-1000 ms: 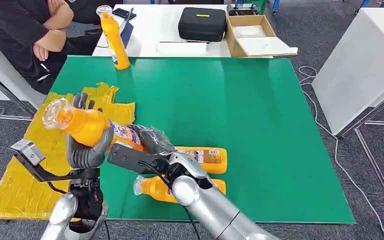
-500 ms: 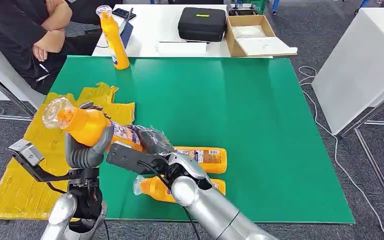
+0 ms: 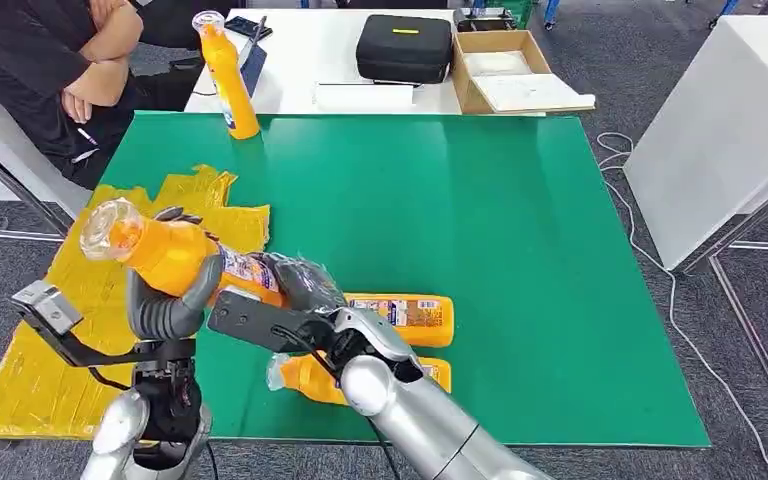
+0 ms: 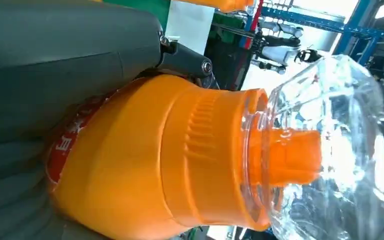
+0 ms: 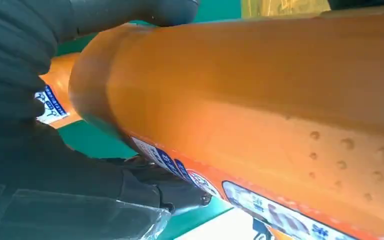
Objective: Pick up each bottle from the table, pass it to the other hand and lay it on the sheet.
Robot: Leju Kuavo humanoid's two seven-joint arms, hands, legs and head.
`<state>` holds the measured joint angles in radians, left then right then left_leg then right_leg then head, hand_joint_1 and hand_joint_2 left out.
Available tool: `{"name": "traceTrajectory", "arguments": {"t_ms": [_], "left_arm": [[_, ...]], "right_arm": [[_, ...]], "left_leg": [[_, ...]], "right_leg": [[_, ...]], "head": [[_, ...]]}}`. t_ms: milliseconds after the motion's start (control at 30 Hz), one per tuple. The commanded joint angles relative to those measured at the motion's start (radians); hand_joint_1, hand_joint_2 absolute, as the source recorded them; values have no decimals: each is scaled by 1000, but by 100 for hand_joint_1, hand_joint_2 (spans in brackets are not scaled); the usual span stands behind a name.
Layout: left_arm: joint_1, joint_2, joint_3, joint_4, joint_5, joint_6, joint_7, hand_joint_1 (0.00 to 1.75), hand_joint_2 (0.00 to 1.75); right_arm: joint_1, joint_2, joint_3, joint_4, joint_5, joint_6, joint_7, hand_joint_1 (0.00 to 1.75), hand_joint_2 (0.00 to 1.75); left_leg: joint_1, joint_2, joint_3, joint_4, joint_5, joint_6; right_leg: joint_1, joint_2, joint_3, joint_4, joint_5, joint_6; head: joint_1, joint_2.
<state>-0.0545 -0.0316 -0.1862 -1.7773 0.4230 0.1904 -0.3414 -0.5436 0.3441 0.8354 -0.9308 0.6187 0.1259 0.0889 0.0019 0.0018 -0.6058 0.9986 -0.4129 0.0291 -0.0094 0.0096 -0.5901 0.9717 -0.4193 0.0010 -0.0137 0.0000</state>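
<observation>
Left hand wrapped round held bottle, shifted slightly leftward since earlier, right hand gripping its base.

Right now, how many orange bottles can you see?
4: one held bottle gripped by both the left hand and right hand, two lying bottles on the green table, one upright bottle at the far edge.

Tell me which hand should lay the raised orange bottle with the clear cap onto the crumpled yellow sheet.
Left. The left hand grips the raised orange bottle with the clear cap near its neck, right above the crumpled yellow sheet on the robot's left. The right hand holds the bottle's base over the green table, farther from the sheet.
</observation>
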Motion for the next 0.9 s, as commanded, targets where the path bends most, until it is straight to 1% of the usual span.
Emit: {"name": "traceTrajectory", "arguments": {"t_ms": [33, 67, 100, 133, 167, 233, 267, 300, 367, 400, 433, 467, 500, 533, 567, 633, 667, 700, 733, 767, 800, 833, 900], "left_arm": [[11, -20, 106, -74, 33, -48, 17, 175, 175], [11, -20, 106, -74, 33, -48, 17, 175, 175], [11, -20, 106, -74, 33, -48, 17, 175, 175], [15, -26, 122, -80, 18, -42, 7, 175, 175], [31, -27, 159, -100, 2, -33, -6, 175, 175], [56, -22, 214, -123, -43, -14, -43, 175, 175], [56, -22, 214, -123, -43, -14, -43, 175, 175], [56, -22, 214, -123, -43, -14, -43, 175, 175], [99, 3, 287, -127, -135, 27, -66, 175, 175], [98, 23, 305, -106, -255, 74, -111, 175, 175], [74, 34, 296, -63, -448, 164, -133, 175, 175], [48, 87, 268, 5, -700, 299, -128, 175, 175], [35, 100, 262, 42, -820, 348, -123, 175, 175], [28, 98, 257, 53, -824, 351, -122, 175, 175], [14, 129, 236, 123, -1122, 475, -77, 175, 175], [11, 136, 231, 145, -1117, 485, -76, 175, 175], [12, 136, 229, 147, -1116, 488, -77, 175, 175], [12, 136, 229, 147, -1116, 488, -77, 175, 175], [13, 146, 225, 160, -1233, 505, -36, 175, 175], [8, 180, 205, 200, -1371, 477, 43, 175, 175], [-4, 203, 184, 243, -1384, 487, 64, 175, 175], [-13, 231, 171, 301, -1479, 490, 107, 175, 175], [-37, 267, 152, 426, -1541, 508, 128, 175, 175]], "right_arm": [[-6, -86, 5, -52, -17, 5, 3, 0, 0], [-6, -86, 5, -52, -17, 5, 3, 0, 0], [-6, -86, 5, -52, -17, 5, 3, 0, 0], [4, -90, -19, -69, -27, -3, 2, 0, 0], [9, -110, -53, -102, -36, -15, 3, 0, 0], [30, -174, -111, -128, -58, -26, -46, 0, 0], [30, -174, -111, -128, -58, -26, -46, 0, 0], [30, -174, -111, -128, -58, -26, -46, 0, 0], [43, -246, -220, -189, -44, -33, -70, 0, 0], [53, -256, -259, -214, -22, -14, -71, 0, 0], [63, -264, -289, -239, 5, 0, -73, 0, 0], [76, -270, -314, -267, 36, 9, -74, 0, 0], [86, -272, -324, -285, 52, 17, -74, 0, 0], [90, -273, -326, -290, 54, 18, -74, 0, 0], [104, -272, -336, -319, 69, 23, -77, 0, 0], [109, -270, -339, -331, 75, 29, -73, 0, 0], [110, -267, -338, -333, 76, 30, -72, 0, 0], [110, -267, -338, -333, 76, 30, -72, 0, 0], [108, -266, -334, -332, 88, 31, -70, 0, 0], [101, -271, -330, -339, 92, 32, -72, 0, 0], [97, -276, -330, -351, 94, 38, -73, 0, 0], [92, -283, -323, -362, 89, 55, -76, 0, 0], [96, -296, -307, -394, 86, 79, -80, 0, 0]], "left_leg": [[1, -2, 2, 0, -1, -1], [1, -2, 1, 0, 0, -1], [1, -3, 3, 0, -1, -2], [0, -2, 1, 0, 0, -1], [1, -2, 1, 0, 0, -1], [1, -3, 3, 1, -1, -2], [1, -2, 1, -1, 0, -1], [0, -3, 3, -1, -1, -1], [0, -3, 2, 0, 0, -1], [0, -4, 5, 0, -1, -2], [0, -3, 2, -1, 0, -1], [0, -4, 4, -1, 0, -2], [0, -5, 2, -1, 0, -1], [-1, -8, 3, -1, 1, -2], [0, -9, 4, -1, 0, -2], [-1, -5, 2, -1, 1, -1], [-1, -6, 6, -2, 0, -3], [-1, -5, 3, -1, 0, -2], [0, -4, 4, -1, 0, -3], [0, -4, 3, 0, 0, -2], [0, -3, 2, -1, 0, -1], [-1, -3, 2, -1, 1, -1], [-1, -3, 4, -2, 1, -2]], "right_leg": [[1, -3, 4, -1, -1, 0], [1, -2, 2, -1, 0, 0], [1, -3, 4, -1, -1, 0], [0, -2, 2, -1, 0, 0], [1, -2, 2, -1, 0, 0], [1, -3, 5, 0, -2, 0], [1, -2, 3, -2, 0, 0], [0, -3, 5, -2, -1, 0], [0, -3, 3, -1, 0, 0], [0, -5, 7, -1, -2, 0], [0, -4, 4, -2, -1, 0], [0, -5, 6, -2, -1, 0], [0, -5, 4, -2, -1, 0], [0, -9, 6, -1, -2, 0], [0, -9, 7, -2, -2, 0], [-1, -4, 3, -1, -1, 0], [0, -7, 8, -2, -2, -1], [0, -5, 4, -1, -1, -1], [0, -4, 5, -1, -1, -1], [0, -4, 4, -1, -1, -1], [0, -4, 3, -1, -1, 0], [-1, -3, 2, 0, -1, 0], [-1, -4, 4, -1, -1, -1]], "head": [[0, 0], [0, 0], [-1, 0], [0, 0], [0, 0], [0, 0], [0, 0], [0, 0], [0, 0], [0, 0], [0, 0], [0, 0], [0, 0], [0, 0], [0, 0], [0, 0], [0, 0], [0, 0], [0, 0], [0, 0], [0, 0], [0, 0], [0, 0]]}}
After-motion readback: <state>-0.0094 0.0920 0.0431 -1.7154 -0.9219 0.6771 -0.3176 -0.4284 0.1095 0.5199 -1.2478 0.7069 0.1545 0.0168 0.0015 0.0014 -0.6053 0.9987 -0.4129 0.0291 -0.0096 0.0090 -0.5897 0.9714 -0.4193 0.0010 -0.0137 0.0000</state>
